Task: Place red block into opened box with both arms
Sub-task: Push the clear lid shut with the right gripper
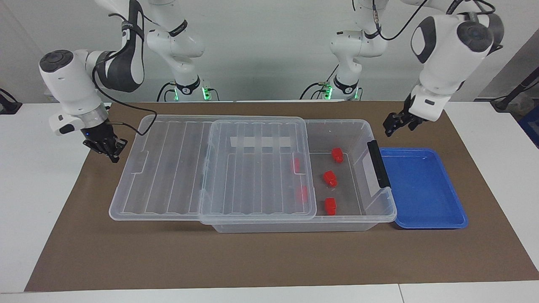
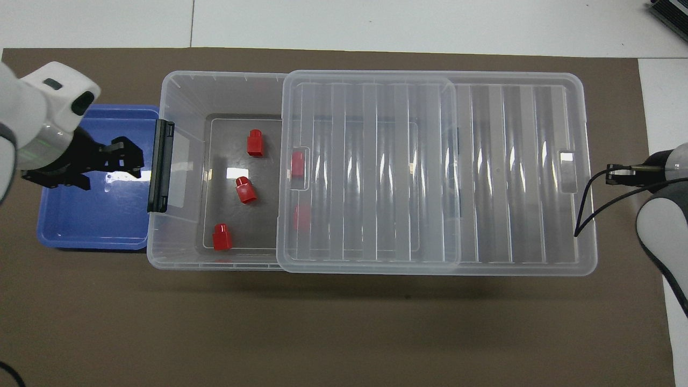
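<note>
The clear box (image 1: 342, 122) (image 2: 215, 76) has its ribbed lid (image 1: 177, 168) (image 2: 510, 161) slid toward the right arm's end, so one end stands uncovered. In that end lies the red block (image 1: 330, 178) (image 2: 246, 190), between two look-alike blocks (image 1: 337, 154) (image 1: 330, 206). Two more show dimly under the lid (image 2: 297, 164). My left gripper (image 1: 393, 126) (image 2: 131, 159) hangs open and empty in the air over the blue tray, beside the box's black handle. My right gripper (image 1: 113, 155) (image 2: 610, 176) is shut and empty, close to the lid's outer end.
A shallow blue tray (image 1: 446, 210) (image 2: 64, 226) touches the box at the left arm's end. A black handle (image 1: 378, 164) caps that end of the box. Everything rests on a brown mat (image 1: 269, 256) on the white table.
</note>
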Robot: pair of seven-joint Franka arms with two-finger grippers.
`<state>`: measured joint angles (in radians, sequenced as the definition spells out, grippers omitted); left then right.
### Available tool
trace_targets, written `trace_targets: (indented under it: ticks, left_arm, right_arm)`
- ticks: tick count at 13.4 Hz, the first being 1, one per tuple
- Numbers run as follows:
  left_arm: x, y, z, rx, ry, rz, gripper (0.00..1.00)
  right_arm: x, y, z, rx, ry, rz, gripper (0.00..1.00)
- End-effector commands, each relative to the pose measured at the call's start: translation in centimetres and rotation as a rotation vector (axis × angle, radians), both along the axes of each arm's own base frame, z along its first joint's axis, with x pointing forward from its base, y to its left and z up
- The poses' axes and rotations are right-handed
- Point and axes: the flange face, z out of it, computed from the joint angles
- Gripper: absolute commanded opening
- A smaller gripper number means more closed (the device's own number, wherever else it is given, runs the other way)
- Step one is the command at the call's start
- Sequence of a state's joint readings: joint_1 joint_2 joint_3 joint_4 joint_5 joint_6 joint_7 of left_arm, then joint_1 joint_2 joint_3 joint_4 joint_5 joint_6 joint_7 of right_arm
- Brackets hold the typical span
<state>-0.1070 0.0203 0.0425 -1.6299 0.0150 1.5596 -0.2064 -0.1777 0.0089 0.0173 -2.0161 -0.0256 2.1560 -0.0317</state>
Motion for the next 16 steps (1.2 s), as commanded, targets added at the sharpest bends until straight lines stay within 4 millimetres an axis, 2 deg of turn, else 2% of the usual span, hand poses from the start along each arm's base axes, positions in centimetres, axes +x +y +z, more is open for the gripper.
trace_targets:
  ticks: [1,4,7,13,16]
  left_arm:
    - [-2.1,1.6,1.8,0.002,0.014,-0.058,0.96]
    - [-3.5,2.9,3.2,-0.007,0.021,-0.098,1.0]
    - [-3.7,2.8,2.0,-0.008,-0.015,-0.099,1.0]
    - [-3.6,2.8,1.8,-0.008,-0.021,-0.104,1.0]
    - [-3.3,2.9,1.9,-0.009,-0.05,-0.109,1.0]
  right_arm:
    - [0.2,3.0,-0.1,0.012,-0.004,0.033,0.0]
    - [0.4,6.4,-0.1,0.012,0.002,0.096,0.0]
    - [0.4,10.7,-0.2,0.016,0.003,0.142,0.0]
    - [-0.7,19.9,-0.9,0.036,0.012,0.143,0.0]
    - [-1.3,23.0,-1.0,0.039,0.014,0.178,0.0]
